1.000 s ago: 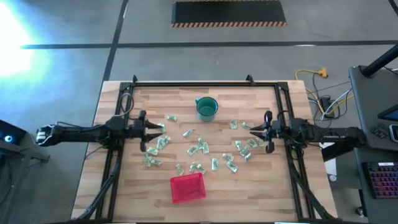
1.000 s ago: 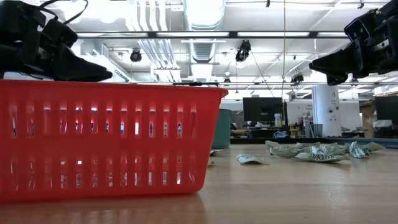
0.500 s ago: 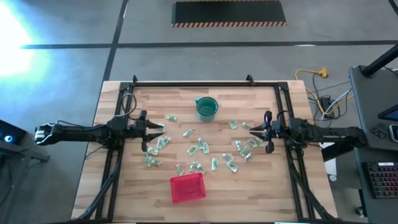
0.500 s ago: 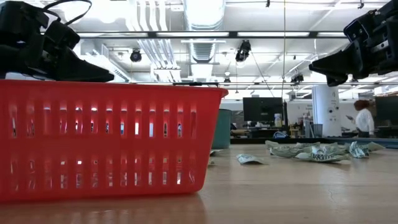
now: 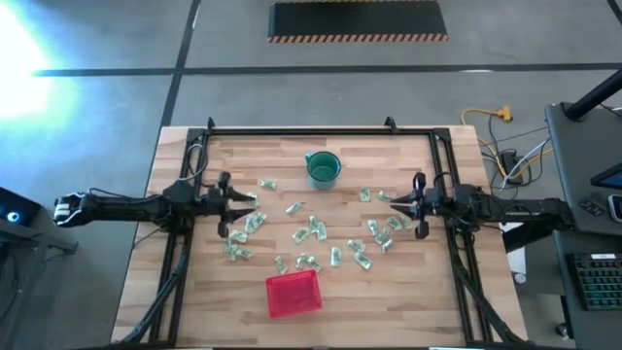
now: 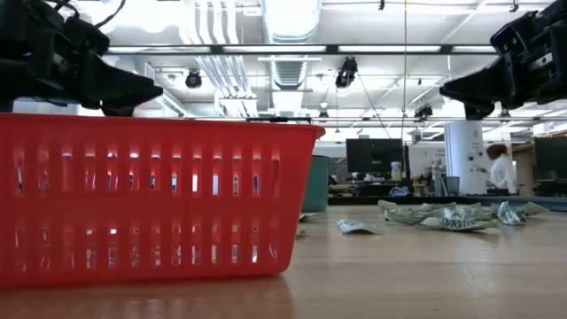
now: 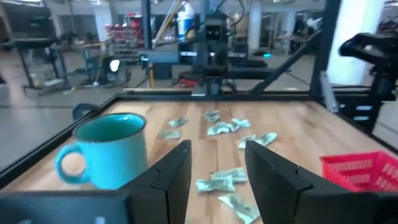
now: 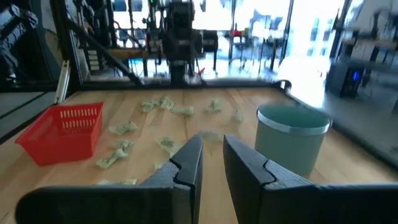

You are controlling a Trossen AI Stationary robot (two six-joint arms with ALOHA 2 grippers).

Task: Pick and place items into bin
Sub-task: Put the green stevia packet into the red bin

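Observation:
The small pale green packets, the items (image 5: 311,231), lie scattered flat on the wooden table between both arms; they also show in the low view (image 6: 443,215) and in the wrist views (image 7: 221,182) (image 8: 165,144). The red bin (image 5: 293,294) stands on the table near its front edge, close to the low camera (image 6: 151,204). My left gripper (image 5: 245,204) hovers level above the table's left side, open (image 7: 217,158), with nothing between its fingers. My right gripper (image 5: 394,202) hovers level at the right, its fingers (image 8: 212,152) a narrow gap apart and holding nothing.
A round teal cup (image 5: 324,169) stands at the table's far middle, also seen from the left wrist (image 7: 115,149). A black metal frame (image 5: 301,130) runs along the table's far and side edges. A person (image 6: 501,170) stands in the room beyond.
My left gripper has tipped its fingertips up a little while staying in place. The items, the bin and my right gripper have kept still. A person has walked into sight in the room behind.

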